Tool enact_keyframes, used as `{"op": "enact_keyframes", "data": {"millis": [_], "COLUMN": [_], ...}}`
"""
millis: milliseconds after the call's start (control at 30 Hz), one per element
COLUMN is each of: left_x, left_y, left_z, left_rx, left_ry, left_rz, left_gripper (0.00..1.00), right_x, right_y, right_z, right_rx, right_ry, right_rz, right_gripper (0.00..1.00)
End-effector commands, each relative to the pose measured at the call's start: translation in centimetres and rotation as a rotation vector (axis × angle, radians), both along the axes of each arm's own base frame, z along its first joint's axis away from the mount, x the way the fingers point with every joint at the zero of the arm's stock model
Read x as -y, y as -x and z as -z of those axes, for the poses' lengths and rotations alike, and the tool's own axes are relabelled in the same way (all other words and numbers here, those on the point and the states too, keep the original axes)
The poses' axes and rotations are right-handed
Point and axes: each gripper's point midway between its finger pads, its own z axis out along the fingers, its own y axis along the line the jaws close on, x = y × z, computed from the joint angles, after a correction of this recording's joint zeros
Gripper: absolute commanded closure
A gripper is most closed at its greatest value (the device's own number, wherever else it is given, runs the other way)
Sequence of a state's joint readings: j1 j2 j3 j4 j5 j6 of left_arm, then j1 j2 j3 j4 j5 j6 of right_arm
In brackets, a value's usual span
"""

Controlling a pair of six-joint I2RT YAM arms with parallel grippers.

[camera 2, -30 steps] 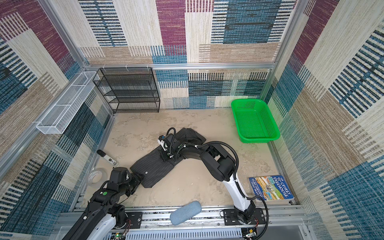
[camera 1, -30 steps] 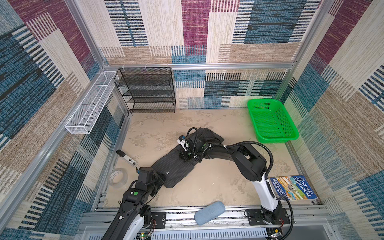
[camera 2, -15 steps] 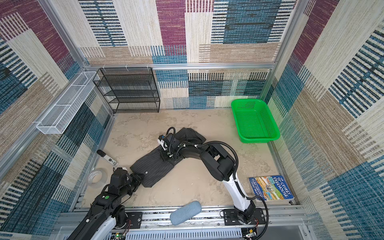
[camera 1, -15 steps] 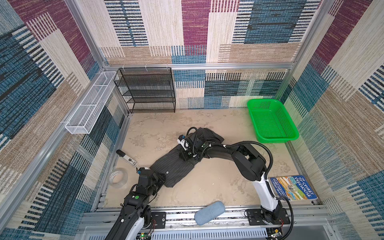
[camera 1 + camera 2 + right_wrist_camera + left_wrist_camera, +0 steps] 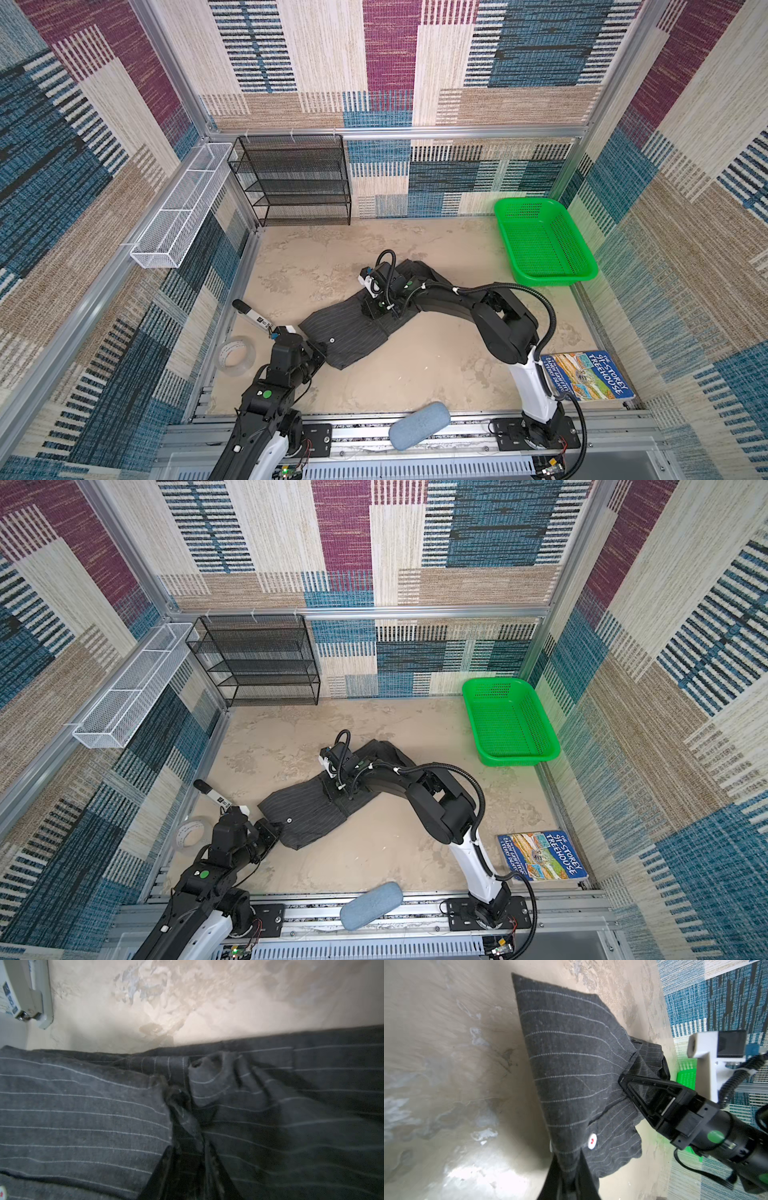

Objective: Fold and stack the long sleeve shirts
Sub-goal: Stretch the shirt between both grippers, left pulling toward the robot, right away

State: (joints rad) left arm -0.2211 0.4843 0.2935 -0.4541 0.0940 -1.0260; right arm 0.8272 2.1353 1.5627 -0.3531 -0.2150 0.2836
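Our left fingers (image 5: pixel 550 1184) are closed tight on the near edge of the long sleeve shirt (image 5: pixel 349 332), just beside a white button (image 5: pixel 592 1141), while our right fingers (image 5: pixel 162 1176) press into a bunched ridge of cloth farther along it, and we cannot tell whether they grip it. The shirt lies partly folded across the middle of the counter (image 5: pixel 415 374); the green basket (image 5: pixel 552 279), the black mesh rack (image 5: pixel 291 178) and the white wire tray (image 5: pixel 178 220) show us only their own mesh. Both top views alone give us the book (image 5: pixel 540 856) and tape roll (image 5: pixel 185 833); only the left wrist view shows the pinch.
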Motion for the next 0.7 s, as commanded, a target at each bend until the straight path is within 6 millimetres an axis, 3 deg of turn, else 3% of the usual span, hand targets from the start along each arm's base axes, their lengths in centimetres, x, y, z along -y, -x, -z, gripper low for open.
{"op": "enact_keyframes", "data": {"millis": [0, 100, 233, 467, 667], "left_x": [-1.0, -0.9, -1.0, -1.7, -1.8], "left_y": [1.5, 1.5, 1.5, 1.3, 1.0], "left_z": [0.3, -0.7, -2.6, -6.7, -7.8], "left_rx": [-0.090, -0.118, -0.153, -0.219, -0.286], "left_ry": [-0.107, -0.131, -0.179, -0.307, -0.360], "left_rz": [0.033, 0.058, 0.098, 0.173, 0.223], "left_gripper": [1.00, 1.00, 1.00, 1.00, 1.00], "right_x": [0.5, 1.0, 2.6, 5.0, 6.2], "right_y": [-0.6, -0.7, -0.6, -1.9, -2.7], "right_z": [-3.3, -5.2, -5.9, -4.6, -3.6], "right_rx": [0.053, 0.093, 0.139, 0.176, 0.167], "right_ry": [-0.006, -0.002, 0.037, 0.077, 0.080], "right_rz": [0.029, 0.026, 0.041, 0.096, 0.130], "right_gripper": [0.67, 0.65, 0.65, 0.66, 0.67]}}
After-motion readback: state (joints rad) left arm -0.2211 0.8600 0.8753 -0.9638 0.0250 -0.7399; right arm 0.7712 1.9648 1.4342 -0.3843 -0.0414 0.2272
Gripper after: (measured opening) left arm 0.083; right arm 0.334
